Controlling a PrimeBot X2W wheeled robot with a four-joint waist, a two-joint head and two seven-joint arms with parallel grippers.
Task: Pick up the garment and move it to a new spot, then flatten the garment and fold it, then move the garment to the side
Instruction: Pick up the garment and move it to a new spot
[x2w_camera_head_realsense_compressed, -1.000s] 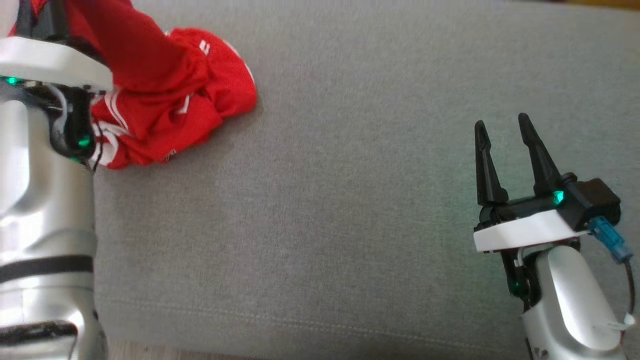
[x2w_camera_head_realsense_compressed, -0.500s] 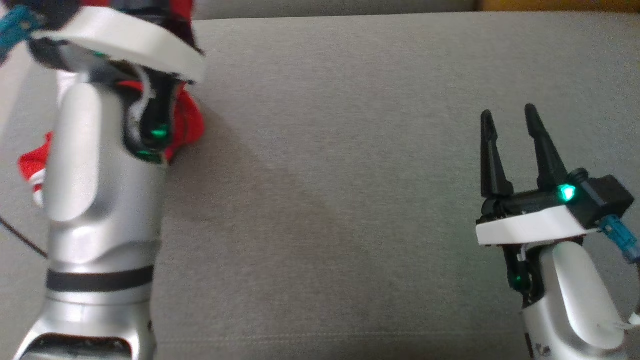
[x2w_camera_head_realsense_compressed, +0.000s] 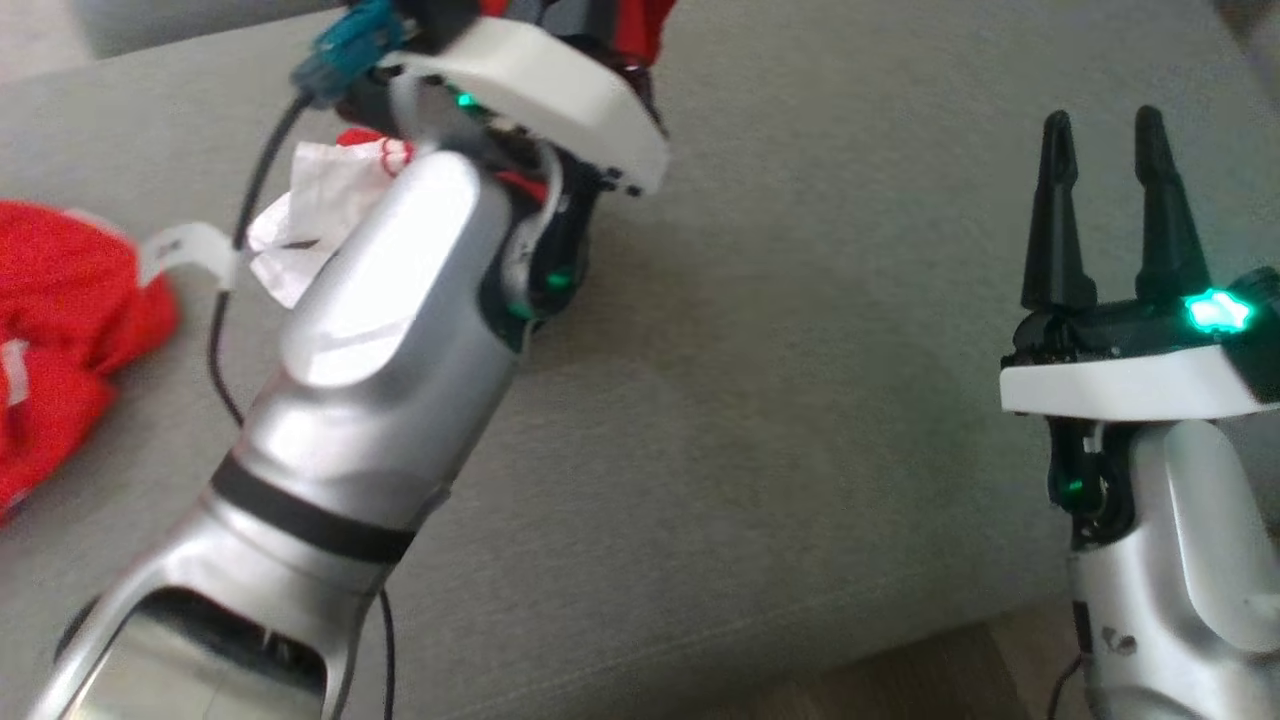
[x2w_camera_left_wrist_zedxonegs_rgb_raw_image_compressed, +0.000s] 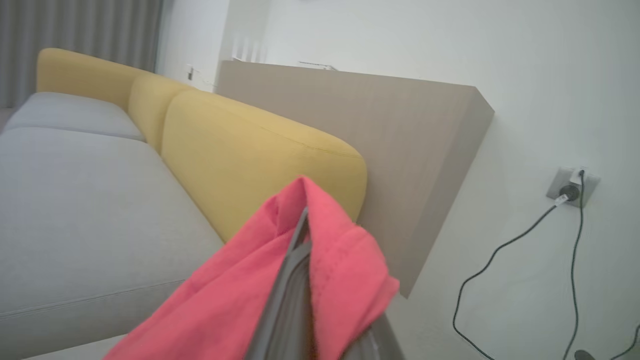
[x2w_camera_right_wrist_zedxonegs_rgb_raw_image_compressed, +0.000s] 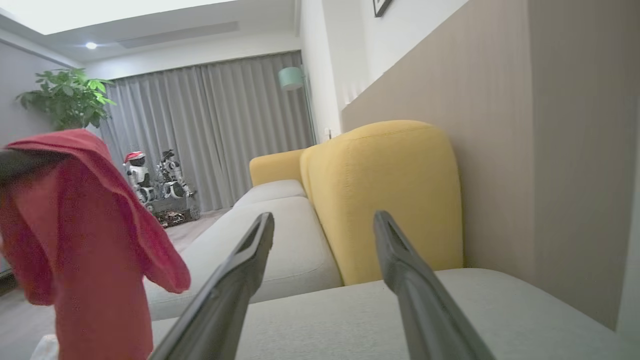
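Left arm reaches forward and up over the grey seat (x2w_camera_head_realsense_compressed: 800, 400), its silver forearm slanting from the lower left of the head view to a wrist near the top edge. The left gripper (x2w_camera_left_wrist_zedxonegs_rgb_raw_image_compressed: 303, 220) is clenched on a fold of the red garment (x2w_camera_left_wrist_zedxonegs_rgb_raw_image_compressed: 345, 270), which drapes over both fingers. Right arm stands at the lower right, upright and idle; the right gripper (x2w_camera_head_realsense_compressed: 1100, 130) is released, its fingers apart, pointing up and touching nothing. Head view: more red cloth lies heaped on the seat at the far left, and a white patch (x2w_camera_head_realsense_compressed: 310, 210) shows beside the left forearm. Left wrist view: yellow back cushion (x2w_camera_left_wrist_zedxonegs_rgb_raw_image_compressed: 240, 150), tan wall panel (x2w_camera_left_wrist_zedxonegs_rgb_raw_image_compressed: 400, 130), and a socket (x2w_camera_left_wrist_zedxonegs_rgb_raw_image_compressed: 570, 185) with a dark cable trailing down the wall. Right wrist view: the garment hangs in a raised peak at the left, well apart from the right fingers; beyond are a curtain (x2w_camera_right_wrist_zedxonegs_rgb_raw_image_compressed: 210, 125) and a plant (x2w_camera_right_wrist_zedxonegs_rgb_raw_image_compressed: 65, 97). Left fingertips are cut off at the top of the head view, and bare seat shows between the held garment and the heap. The wrist views are blurred near the fingers.
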